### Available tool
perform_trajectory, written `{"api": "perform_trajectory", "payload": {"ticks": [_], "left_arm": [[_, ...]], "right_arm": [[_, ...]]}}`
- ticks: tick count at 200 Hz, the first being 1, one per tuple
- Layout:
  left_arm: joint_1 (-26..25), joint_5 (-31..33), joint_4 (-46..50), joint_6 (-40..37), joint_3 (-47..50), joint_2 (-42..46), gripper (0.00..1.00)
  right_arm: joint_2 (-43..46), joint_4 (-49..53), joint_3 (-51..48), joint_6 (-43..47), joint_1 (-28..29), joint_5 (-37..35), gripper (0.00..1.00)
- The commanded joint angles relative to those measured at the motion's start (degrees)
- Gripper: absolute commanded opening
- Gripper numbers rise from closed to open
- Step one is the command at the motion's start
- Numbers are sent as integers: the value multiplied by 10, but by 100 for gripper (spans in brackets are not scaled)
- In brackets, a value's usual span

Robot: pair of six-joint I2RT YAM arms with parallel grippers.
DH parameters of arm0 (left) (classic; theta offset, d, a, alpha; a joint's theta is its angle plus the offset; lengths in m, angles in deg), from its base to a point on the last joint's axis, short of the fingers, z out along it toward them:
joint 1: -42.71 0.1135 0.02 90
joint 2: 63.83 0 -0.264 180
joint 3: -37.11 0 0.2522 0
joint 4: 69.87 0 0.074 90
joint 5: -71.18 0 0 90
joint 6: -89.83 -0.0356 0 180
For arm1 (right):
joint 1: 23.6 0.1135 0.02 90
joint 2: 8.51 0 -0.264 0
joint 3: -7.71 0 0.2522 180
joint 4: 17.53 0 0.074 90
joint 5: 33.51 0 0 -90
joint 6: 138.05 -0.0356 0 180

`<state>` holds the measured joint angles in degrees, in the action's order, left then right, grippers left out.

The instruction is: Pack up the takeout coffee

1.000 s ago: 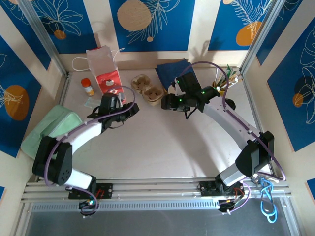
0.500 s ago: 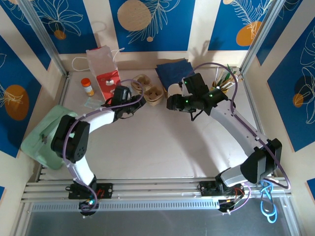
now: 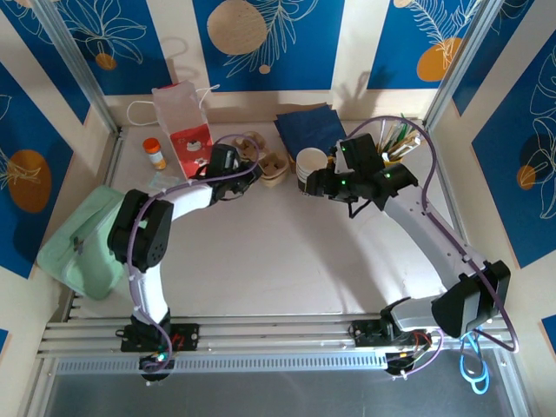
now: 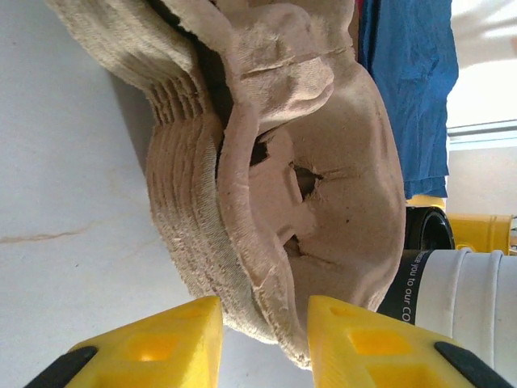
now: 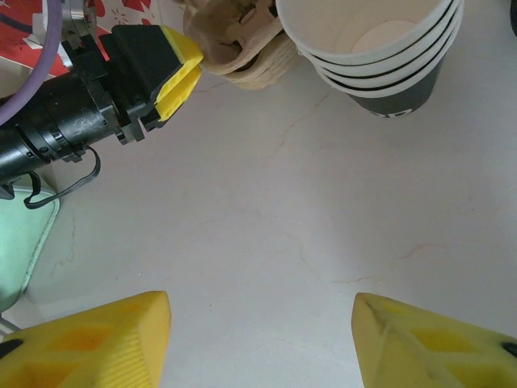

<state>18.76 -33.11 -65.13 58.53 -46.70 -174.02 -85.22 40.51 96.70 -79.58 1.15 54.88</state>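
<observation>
2 stacks stand near each other at the back of the tabletop (image 5: 323, 210) — pulp cup carriers (image 4: 323, 162) and lidless paper cups (image 5: 371, 40). The left fingers (image 4: 153, 347) are partly open by the rim of the carriers; whether they pinch it cannot be told. The right fingers (image 5: 97, 339) are spread wide over bare tabletop and hold nothing. The takeout coffee cups stand just right of the carriers.

Pale table (image 3: 287, 256) bears cup stack (image 3: 310, 163), pulp carriers (image 3: 271, 168), orange-capped bottle (image 3: 155, 154).
</observation>
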Motion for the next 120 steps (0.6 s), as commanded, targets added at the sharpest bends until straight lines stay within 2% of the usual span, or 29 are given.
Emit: {"api": "perform_trajectory", "payload": {"ticks": [1, 86, 120], "left_arm": [[-7, 3, -7, 8, -26, -15, 34], [-9, 15, -23, 26, -42, -33, 33], [-9, 18, -41, 33, -39, -28, 27]], "right_arm": [[23, 4, -11, 8, -12, 22, 61], [40, -2, -30, 9, -37, 43, 61], [41, -3, -30, 9, -37, 47, 61]]}}
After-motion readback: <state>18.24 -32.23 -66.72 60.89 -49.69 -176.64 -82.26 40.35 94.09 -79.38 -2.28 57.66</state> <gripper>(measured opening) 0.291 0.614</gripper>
